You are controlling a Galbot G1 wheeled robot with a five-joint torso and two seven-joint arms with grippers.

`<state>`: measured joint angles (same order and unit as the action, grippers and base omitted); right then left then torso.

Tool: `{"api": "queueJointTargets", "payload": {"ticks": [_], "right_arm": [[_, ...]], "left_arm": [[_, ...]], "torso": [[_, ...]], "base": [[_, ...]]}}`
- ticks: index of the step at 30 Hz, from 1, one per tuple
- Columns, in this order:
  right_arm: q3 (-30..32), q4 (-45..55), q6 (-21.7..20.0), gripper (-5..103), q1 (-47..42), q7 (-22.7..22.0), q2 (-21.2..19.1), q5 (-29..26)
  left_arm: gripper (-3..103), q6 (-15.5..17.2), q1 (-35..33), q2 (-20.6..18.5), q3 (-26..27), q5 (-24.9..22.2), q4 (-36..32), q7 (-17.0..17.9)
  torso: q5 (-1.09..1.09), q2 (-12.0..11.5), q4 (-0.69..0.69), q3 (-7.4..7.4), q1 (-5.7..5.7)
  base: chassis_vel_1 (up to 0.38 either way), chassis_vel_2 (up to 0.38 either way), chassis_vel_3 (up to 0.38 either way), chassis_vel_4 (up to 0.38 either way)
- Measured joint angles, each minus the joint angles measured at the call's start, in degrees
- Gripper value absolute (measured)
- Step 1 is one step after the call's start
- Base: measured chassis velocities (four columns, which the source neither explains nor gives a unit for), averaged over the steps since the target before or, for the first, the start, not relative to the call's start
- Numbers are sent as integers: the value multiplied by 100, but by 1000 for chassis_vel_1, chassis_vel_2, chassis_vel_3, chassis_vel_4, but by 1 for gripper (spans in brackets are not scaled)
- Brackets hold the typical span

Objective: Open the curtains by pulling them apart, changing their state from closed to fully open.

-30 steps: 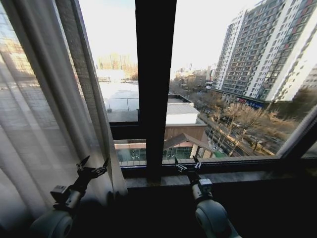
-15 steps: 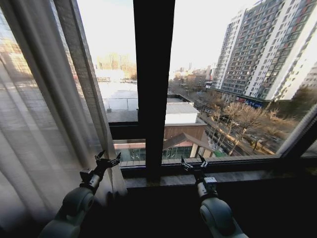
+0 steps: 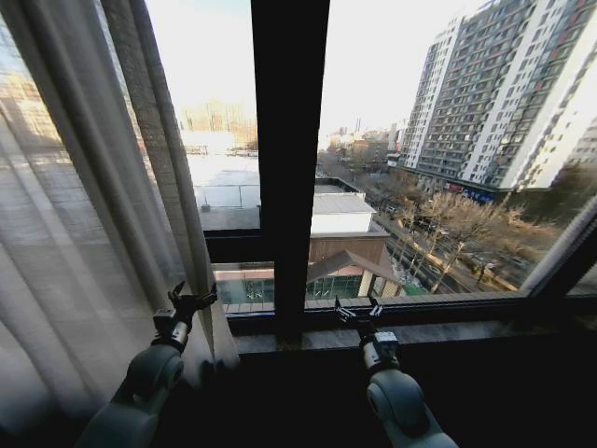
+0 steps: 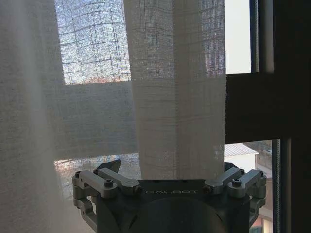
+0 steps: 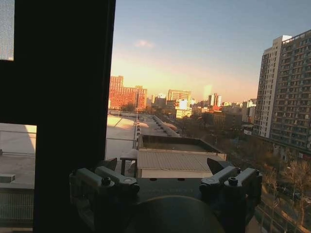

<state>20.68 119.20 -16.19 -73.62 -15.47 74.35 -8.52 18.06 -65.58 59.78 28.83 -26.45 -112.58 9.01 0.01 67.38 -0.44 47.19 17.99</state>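
The left curtain (image 3: 84,243), sheer cream and pleated, hangs bunched over the left part of the window. Its inner edge (image 3: 201,280) falls beside the dark centre bar. My left gripper (image 3: 193,298) is open at that edge, low down near the sill. In the left wrist view the pleated curtain (image 4: 177,97) hangs right in front of the open left gripper (image 4: 171,169); I cannot tell whether they touch. A pale strip of the right curtain (image 3: 569,245) shows at the far right. My right gripper (image 3: 357,309) is open over the sill with nothing between its fingers (image 5: 216,166).
A thick dark window frame bar (image 3: 290,159) stands upright in the middle, with a dark cross bar (image 3: 233,245) to its left. The stone sill (image 3: 448,331) runs along the bottom. Beyond the glass are rooftops and a tall apartment block (image 3: 494,93).
My left gripper moved toward the curtain's inner edge, then drew back slightly to the left. The right gripper barely shifted over the sill. The curtains hang as before.
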Motion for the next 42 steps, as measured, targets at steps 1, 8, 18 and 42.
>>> {"api": "queueJointTargets", "payload": {"ticks": [1, 8, 18, 42], "right_arm": [[18, 7, 0, 100, -3, 0, -15, 0], [48, 18, 0, 100, -5, -3, -45, -3], [-6, -23, 0, 100, 35, -3, -57, -13], [-22, -7, -20, 100, 94, 92, -88, -14]], "left_arm": [[100, -4, 20, -68, 26, -71, 15, -222], [103, 57, -4, -150, 107, -276, -65, -571], [68, 57, -309, -150, 349, -277, -237, -570], [0, 33, -617, -58, 659, -349, -471, -560]], "torso": [[0, 0, 0, 0, 0], [1, 0, -1, 0, 0], [0, 0, 0, 0, 0], [0, 0, 0, 0, 0]], "base": [[0, 0, 0, 0], [0, 0, 0, 0], [0, 0, 0, 0], [0, 0, 0, 0]]}}
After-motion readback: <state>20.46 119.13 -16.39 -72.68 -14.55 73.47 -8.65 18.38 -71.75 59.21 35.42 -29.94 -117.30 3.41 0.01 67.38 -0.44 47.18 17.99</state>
